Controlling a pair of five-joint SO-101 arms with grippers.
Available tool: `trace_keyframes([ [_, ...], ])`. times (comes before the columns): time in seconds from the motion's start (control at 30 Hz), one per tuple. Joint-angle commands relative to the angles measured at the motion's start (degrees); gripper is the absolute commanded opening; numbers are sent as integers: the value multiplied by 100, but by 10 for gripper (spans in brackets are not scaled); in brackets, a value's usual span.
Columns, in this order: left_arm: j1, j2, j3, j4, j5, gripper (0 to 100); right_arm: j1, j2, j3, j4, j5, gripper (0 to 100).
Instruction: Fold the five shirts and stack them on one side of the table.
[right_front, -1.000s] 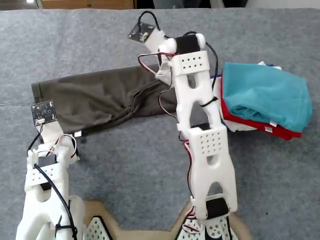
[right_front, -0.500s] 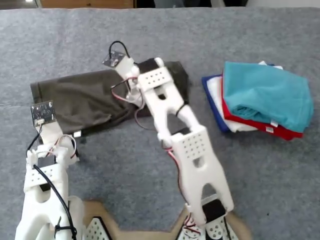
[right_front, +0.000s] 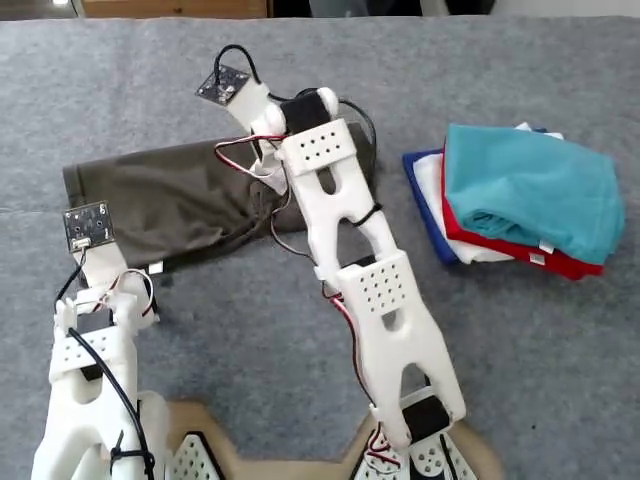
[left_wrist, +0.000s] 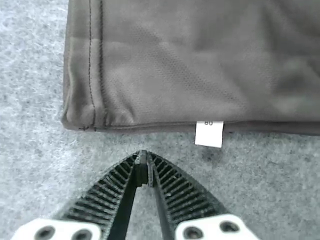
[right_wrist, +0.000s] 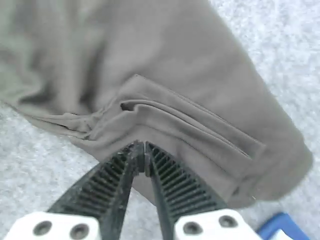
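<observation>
High view: olive shirt lies centre-left. Its long axis runs L–R across the frame, tilted a bit up toward the right, and its right end lies under the right arm. Stack of folded shirts (teal on top, then red, white, blue) sits mid-right, well apart from the olive one. Left arm is at lower left, wrist just beside the shirt's lower-left edge. Right arm reaches from bottom centre diag. up-left. So each arm is nearer its own end of the shirt. Table is grey, fuzzy, carpet-like, prob. grippy on cloth. There's free room btw shirt & stack.

Left wrist view: left pincer is clenched w/ nothing in it, tips over bare table just short of the hem. Hem runs across the upper frame, corner at upper left. White label sticks out just beyond the tips, a bit right. Shirt lies straight ahead of the tips.

Right wrist view: right pincer is clenched, tips above olive cloth at centre. It looks to be holding nothing. Creases run diag. toward lower right. A blue corner of the stack shows at the bottom-right edge. Judgement: the next fold turns on carrying the right end along the long axis, toward the left arm's end.
</observation>
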Motion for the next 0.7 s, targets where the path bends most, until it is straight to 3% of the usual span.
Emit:
trace_keyframes([
  [0.0,-312,-281,-1640,1723,-246,32,343,-497,-215,97,-62,15],
  [0.17,-1051,-246,-4426,3604,-1011,99,448,-1121,180,97,-53,15],
  [0.33,-1701,1310,-6026,4105,-1160,197,413,-1525,875,97,-62,15],
  [0.67,-1745,5459,-9112,5284,-1336,260,413,-1587,1323,88,-70,15],
])
